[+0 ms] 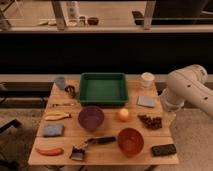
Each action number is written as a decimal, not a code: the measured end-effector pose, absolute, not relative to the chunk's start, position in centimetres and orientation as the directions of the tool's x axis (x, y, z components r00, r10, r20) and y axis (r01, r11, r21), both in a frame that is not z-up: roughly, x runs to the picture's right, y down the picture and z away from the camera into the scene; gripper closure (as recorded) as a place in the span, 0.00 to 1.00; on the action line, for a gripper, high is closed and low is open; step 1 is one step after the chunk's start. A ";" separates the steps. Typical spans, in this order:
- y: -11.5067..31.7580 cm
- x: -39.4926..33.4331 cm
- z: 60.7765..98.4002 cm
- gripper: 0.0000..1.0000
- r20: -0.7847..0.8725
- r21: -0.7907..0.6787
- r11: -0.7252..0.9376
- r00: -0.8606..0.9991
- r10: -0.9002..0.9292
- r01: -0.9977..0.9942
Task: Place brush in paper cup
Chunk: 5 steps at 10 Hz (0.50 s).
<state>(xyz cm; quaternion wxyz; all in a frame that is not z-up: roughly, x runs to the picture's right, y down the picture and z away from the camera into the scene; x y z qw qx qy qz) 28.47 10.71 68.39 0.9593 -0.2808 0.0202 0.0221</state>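
Observation:
The brush [92,144] lies on the wooden table near the front edge, with its black handle pointing right and its dark bristle head at the left. The paper cup [147,79] stands upright at the table's back right corner, right of the green tray. The white robot arm [186,90] bends in from the right, beside the table's right edge. My gripper is in view at the arm's end, open above the table. Nothing touches the brush or the cup.
A green tray [103,88] sits at back centre and a blue-grey cup [60,82] at back left. A purple bowl [91,118], an orange bowl [130,141], a round fruit [123,114], grapes [150,121], a grey sponge [147,101], a black block [164,149], a banana [57,116] and a red pepper [49,151] are spread about.

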 end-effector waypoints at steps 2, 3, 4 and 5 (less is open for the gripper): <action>10.9 27.7 68.2 0.20 -0.028 -0.538 0.842 0.999 0.020 -0.033; 11.0 26.5 67.9 0.20 -0.005 -0.539 0.842 1.000 0.013 -0.014; 11.0 25.1 67.7 0.20 0.023 -0.539 0.842 1.000 0.004 0.009; 11.1 24.3 67.6 0.20 0.035 -0.541 0.841 0.999 -0.003 0.021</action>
